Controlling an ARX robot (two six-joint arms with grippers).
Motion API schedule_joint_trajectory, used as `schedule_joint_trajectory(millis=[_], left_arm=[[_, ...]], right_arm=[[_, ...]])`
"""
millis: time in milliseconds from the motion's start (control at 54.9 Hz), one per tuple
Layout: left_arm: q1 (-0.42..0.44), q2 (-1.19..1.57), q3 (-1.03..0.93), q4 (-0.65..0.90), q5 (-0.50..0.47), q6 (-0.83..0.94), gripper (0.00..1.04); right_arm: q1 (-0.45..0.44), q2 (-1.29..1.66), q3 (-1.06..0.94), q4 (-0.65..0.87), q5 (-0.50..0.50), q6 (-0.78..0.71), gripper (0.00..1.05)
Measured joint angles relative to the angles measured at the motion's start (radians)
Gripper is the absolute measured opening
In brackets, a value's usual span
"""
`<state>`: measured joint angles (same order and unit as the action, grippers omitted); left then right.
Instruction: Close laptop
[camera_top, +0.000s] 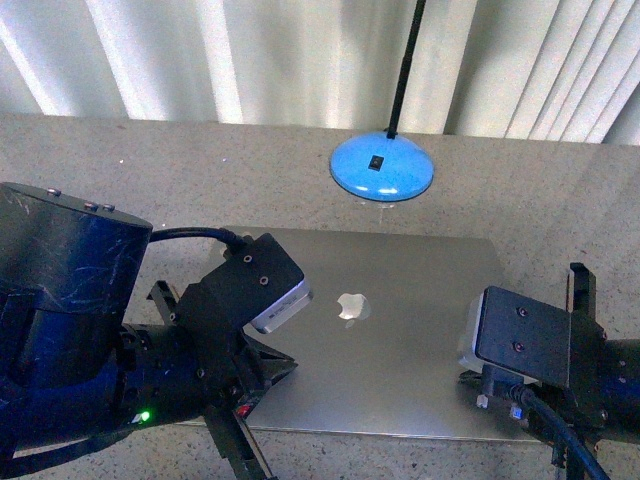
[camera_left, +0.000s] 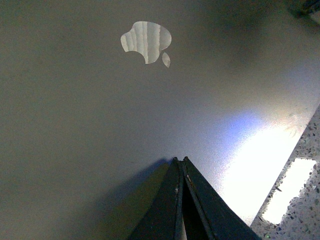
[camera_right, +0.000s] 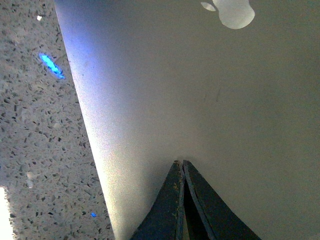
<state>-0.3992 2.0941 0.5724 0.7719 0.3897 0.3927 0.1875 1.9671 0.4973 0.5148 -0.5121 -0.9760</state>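
Note:
The laptop (camera_top: 400, 330) lies flat on the table with its grey-silver lid down and the shiny apple logo (camera_top: 352, 306) facing up. My left gripper (camera_left: 180, 160) is shut and empty, its tips over the lid's near left part. My right gripper (camera_right: 180, 162) is shut and empty, its tips over the lid's right part. The lid fills the left wrist view (camera_left: 100, 140) and most of the right wrist view (camera_right: 210, 100). In the front view both arms show in part, left (camera_top: 255, 290) and right (camera_top: 525, 340); the left gripper's black fingers are visible there.
A blue round lamp base (camera_top: 382, 166) with a black stem stands just behind the laptop. The speckled stone table (camera_top: 150, 190) surrounds it. A white pleated curtain (camera_top: 250, 60) hangs at the back. The laptop's edge meets the table in the right wrist view (camera_right: 40, 150).

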Motion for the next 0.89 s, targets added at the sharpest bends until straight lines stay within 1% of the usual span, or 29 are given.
schedule_joint_trajectory(millis=[109,182,237,273,310,346,383,437,510,583,619,711,747,838,856,893], left_arm=[[0.020,-0.019,-0.014,0.018,0.003,-0.071,0.04],[0.045,-0.044,-0.023,0.047,-0.017,-0.133,0.04],[0.071,-0.074,-0.025,0.066,-0.041,-0.199,0.04],[0.085,-0.090,-0.025,0.073,-0.056,-0.245,0.04],[0.108,-0.116,-0.023,0.080,-0.086,-0.303,0.04],[0.130,-0.142,-0.023,0.083,-0.122,-0.367,0.05],[0.144,-0.158,-0.023,0.084,-0.138,-0.395,0.08],[0.168,-0.183,-0.023,0.086,-0.158,-0.478,0.17],[0.182,-0.195,-0.023,0.086,-0.164,-0.539,0.28],[0.183,-0.195,-0.025,0.086,-0.163,-0.570,0.39],[0.181,-0.194,-0.025,0.086,-0.161,-0.576,0.42],[0.176,-0.193,-0.027,0.086,-0.158,-0.591,0.56],[0.176,-0.193,-0.027,0.086,-0.156,-0.594,0.60],[0.175,-0.192,-0.027,0.088,-0.161,-0.601,0.73],[0.174,-0.189,-0.029,0.096,-0.172,-0.594,0.74],[0.166,-0.175,-0.042,0.151,-0.218,-0.585,0.71]], right_arm=[[-0.004,-0.053,-0.010,0.011,-0.021,0.064,0.03],[-0.007,-0.111,-0.015,0.053,-0.014,0.140,0.03],[-0.008,-0.162,-0.016,0.106,0.018,0.225,0.03],[-0.008,-0.185,-0.016,0.133,0.034,0.254,0.03],[-0.008,-0.221,-0.016,0.166,0.080,0.313,0.03],[-0.008,-0.251,-0.016,0.183,0.111,0.376,0.06],[-0.008,-0.267,-0.016,0.188,0.120,0.400,0.10],[-0.010,-0.288,-0.016,0.191,0.126,0.461,0.19],[-0.011,-0.290,-0.019,0.190,0.127,0.498,0.29],[-0.010,-0.287,-0.025,0.190,0.127,0.518,0.40],[-0.010,-0.286,-0.025,0.190,0.126,0.521,0.43],[-0.010,-0.285,-0.025,0.190,0.127,0.534,0.58],[-0.010,-0.285,-0.026,0.190,0.126,0.536,0.61],[-0.010,-0.285,-0.026,0.190,0.127,0.539,0.75],[-0.010,-0.285,-0.026,0.190,0.127,0.539,0.77],[-0.010,-0.285,-0.026,0.190,0.127,0.539,0.82]])
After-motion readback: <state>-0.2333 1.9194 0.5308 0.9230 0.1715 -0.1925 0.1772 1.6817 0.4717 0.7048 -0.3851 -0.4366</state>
